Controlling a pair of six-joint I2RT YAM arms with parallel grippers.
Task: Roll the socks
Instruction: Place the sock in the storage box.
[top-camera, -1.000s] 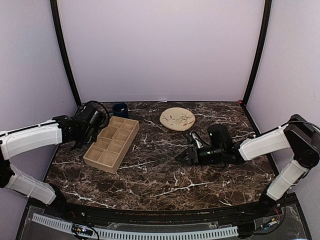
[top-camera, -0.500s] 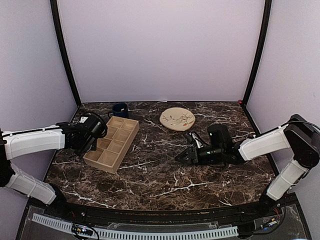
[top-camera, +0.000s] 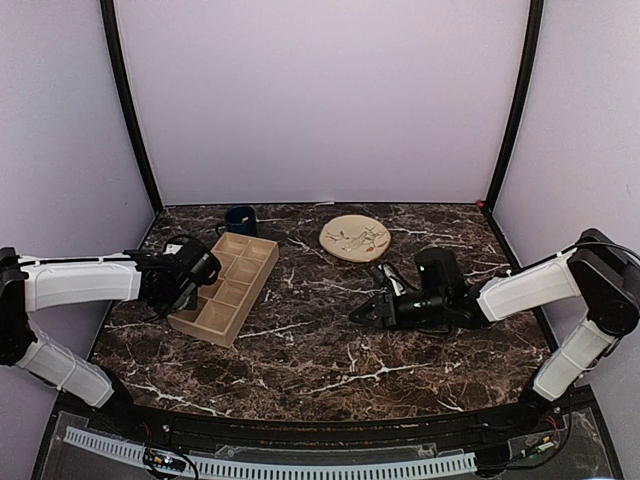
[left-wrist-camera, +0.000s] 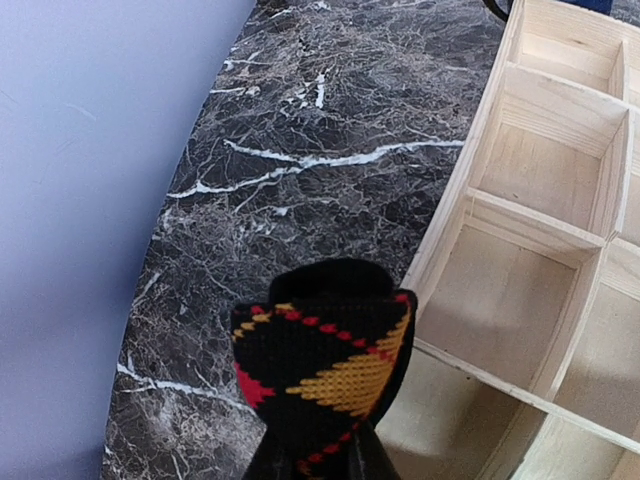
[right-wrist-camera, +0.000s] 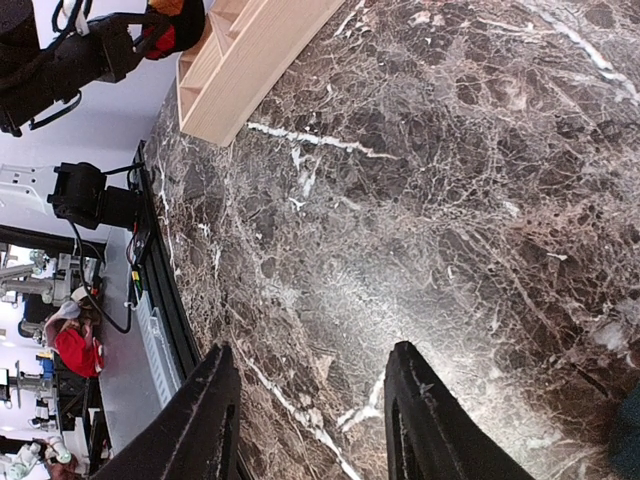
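One pair, the black argyle socks, looks bundled up and is pinched in the left claw, hanging over the left edge of the wooden divider tray; its visible compartments are bare, so stowing seems to remain. No teal pair shows clearly, so I cannot judge its state. Right claw gapes empty above the marble table, right of centre

Pale lilac walls enclose a dark marble table.
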